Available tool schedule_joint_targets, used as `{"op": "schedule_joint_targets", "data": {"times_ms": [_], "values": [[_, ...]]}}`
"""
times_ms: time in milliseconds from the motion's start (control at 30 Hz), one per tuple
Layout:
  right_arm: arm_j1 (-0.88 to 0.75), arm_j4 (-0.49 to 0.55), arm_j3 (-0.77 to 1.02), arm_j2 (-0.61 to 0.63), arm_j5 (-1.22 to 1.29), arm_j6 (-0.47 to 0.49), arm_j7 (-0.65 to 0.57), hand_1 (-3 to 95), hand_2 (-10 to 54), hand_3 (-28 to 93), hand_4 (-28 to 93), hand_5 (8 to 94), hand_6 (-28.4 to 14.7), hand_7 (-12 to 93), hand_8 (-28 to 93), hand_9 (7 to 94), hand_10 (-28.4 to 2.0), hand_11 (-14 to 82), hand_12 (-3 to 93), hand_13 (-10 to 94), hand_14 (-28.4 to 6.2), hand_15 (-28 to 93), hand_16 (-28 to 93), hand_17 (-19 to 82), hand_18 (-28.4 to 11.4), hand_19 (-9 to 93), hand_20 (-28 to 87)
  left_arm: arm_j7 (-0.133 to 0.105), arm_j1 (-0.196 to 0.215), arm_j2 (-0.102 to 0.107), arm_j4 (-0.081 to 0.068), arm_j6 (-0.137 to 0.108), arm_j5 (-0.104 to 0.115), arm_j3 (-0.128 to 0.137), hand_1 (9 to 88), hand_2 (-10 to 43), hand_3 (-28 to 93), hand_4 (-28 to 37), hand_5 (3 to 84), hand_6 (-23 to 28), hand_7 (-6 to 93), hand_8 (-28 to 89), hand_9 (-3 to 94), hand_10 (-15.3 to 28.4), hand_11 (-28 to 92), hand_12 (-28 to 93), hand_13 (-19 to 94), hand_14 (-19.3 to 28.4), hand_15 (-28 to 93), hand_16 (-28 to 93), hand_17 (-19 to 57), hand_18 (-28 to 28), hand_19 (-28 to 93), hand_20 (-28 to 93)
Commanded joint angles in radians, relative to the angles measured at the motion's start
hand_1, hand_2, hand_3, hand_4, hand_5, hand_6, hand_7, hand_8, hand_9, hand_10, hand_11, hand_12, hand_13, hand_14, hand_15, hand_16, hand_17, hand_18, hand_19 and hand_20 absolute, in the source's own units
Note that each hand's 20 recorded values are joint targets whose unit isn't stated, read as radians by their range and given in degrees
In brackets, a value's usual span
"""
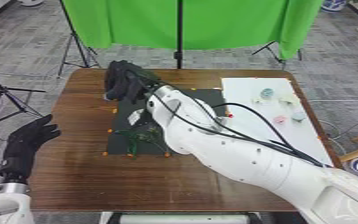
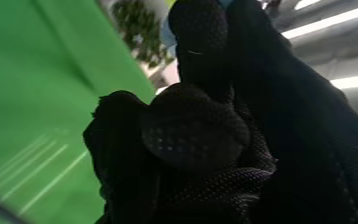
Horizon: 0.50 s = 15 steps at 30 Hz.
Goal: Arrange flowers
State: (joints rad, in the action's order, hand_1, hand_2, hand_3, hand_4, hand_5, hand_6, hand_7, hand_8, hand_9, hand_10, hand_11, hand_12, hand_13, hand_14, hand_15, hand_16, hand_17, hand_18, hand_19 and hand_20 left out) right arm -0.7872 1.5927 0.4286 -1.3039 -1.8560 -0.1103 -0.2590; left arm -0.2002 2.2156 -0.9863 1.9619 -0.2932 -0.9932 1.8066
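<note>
Nearer the robot than its right hand [image 1: 127,82], beside the forearm, one tangle of green stems [image 1: 146,136] lies on one dark mat [image 1: 118,145]; at least four pale blooms [image 1: 266,93] sit on one white board [image 1: 246,87] to that hand's right. The stems look light, thin and springy, best taken mid-length; the blooms seem soft, easily crushed. Whether the right hand grips anything, one cannot tell; the left hand [image 1: 29,140] is loosely spread.

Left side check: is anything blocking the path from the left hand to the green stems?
No visible obstacle between the left hand and the green stems; the right arm slants past on their far side.
</note>
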Motion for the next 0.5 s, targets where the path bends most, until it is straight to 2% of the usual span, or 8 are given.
{"op": "schedule_joint_targets", "data": {"times_ms": [33,200,333,500], "values": [[-0.039,-0.052,-0.061,-0.059,-0.018,0.056,0.005,63.0,-9.5,56,-14,79.8,-2.2,24,13,93.0,-8.4,14.5,44.3,94,0.5,59,31,69,-9.6,93,53,-0.006,-0.022,0.004,-0.013,-0.004,0.01,-0.022,32.8,30.1,60,-28.3,44.5,7.0,11.1,-7,44.9,14.5,23,12,40,18.9,28,-2,11.9,13.8,17,22],[-0.057,-0.067,-0.074,-0.072,-0.025,0.062,-0.009,62.4,-9.5,57,-14,79.1,-1.5,25,12,92.9,-8.0,12.6,43.1,94,0.6,59,32,69,-9.8,93,54,-0.001,-0.021,-0.002,-0.014,0.016,0.01,-0.025,31.8,30.1,61,-28.3,44.5,7.0,11.0,-7,44.9,14.5,23,12,40,18.9,28,-2,11.9,13.7,17,22],[-0.068,-0.086,-0.073,-0.082,-0.05,0.081,-0.008,62.1,-9.5,57,-15,78.2,-1.1,26,11,93.0,-7.9,10.9,43.0,94,0.5,58,32,69,-9.8,93,54,-0.001,-0.019,-0.005,-0.015,0.028,0.009,-0.03,26.9,25.9,63,-28.3,45.0,7.3,10.6,-7,44.9,14.7,23,13,40,19.1,29,-2,11.4,13.8,17,22],[-0.069,-0.117,-0.079,-0.084,-0.072,0.07,-0.022,60.7,-9.5,58,-15,76.8,-0.3,27,10,92.4,-7.8,9.7,43.4,94,0.5,58,33,68,-9.8,93,54,0.002,-0.031,-0.004,-0.019,0.042,0.005,-0.04,25.7,22.7,62,-28.3,45.0,7.5,10.2,-6,44.8,14.8,23,12,39,19.3,29,-2,11.2,13.8,17,22]]}}
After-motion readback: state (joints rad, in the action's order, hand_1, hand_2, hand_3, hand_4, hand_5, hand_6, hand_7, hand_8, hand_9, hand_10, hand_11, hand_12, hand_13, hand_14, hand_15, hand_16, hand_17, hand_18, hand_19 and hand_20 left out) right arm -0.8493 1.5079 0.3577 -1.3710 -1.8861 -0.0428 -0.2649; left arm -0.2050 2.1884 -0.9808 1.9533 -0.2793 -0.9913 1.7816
